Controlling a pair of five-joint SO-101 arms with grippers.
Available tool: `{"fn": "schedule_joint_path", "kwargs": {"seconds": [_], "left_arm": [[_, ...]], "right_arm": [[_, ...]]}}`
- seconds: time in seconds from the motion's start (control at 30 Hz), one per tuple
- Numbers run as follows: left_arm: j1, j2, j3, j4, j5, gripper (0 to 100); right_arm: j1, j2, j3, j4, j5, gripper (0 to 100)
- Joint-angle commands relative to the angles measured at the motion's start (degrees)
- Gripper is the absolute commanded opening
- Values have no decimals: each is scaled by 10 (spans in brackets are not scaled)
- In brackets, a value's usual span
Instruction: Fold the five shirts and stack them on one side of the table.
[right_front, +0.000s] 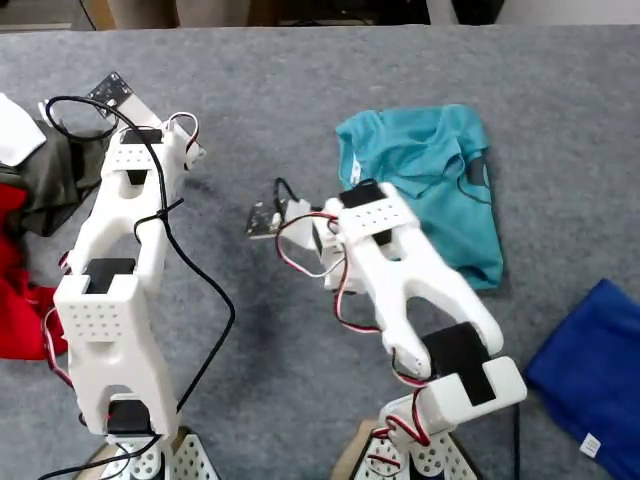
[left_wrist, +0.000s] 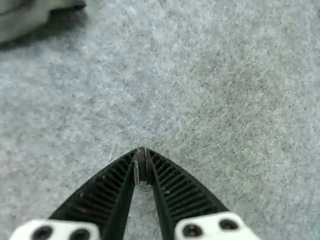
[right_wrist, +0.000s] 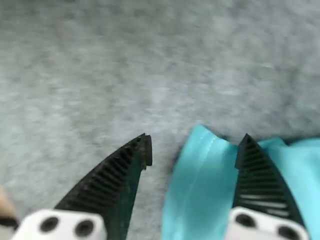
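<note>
1 teal shirt (right_front: 430, 175) lies rumpled, our right fingers (right_wrist: 116, 184) spread astride its edge, left fingers (left_wrist: 172, 187) pressed together; we judge folding barely begun.

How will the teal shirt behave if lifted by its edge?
Probably floppy: the teal shirt lies wrinkled and flat, so it should hang from the pinch. Likely light: thin cloth. The fuzzy grey table may bunch it when pushed.

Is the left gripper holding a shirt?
No, the left gripper is shut on nothing, with bare grey table beneath it.
</note>
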Motion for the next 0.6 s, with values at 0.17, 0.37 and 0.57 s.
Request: {"fn": "schedule_joint_path", "kwargs": {"seconds": [0.17, 0.37, 0.57], "left_arm": [[-4, -7, -25, -11, 3, 19], [-4, -7, -25, -11, 2, 19], [-3, -7, -25, -11, 1, 19]], "right_arm": [[61, 93, -47, -21, 5, 270], [60, 99, -62, -14, 5, 266], [58, 101, -63, -41, 4, 113]]}}
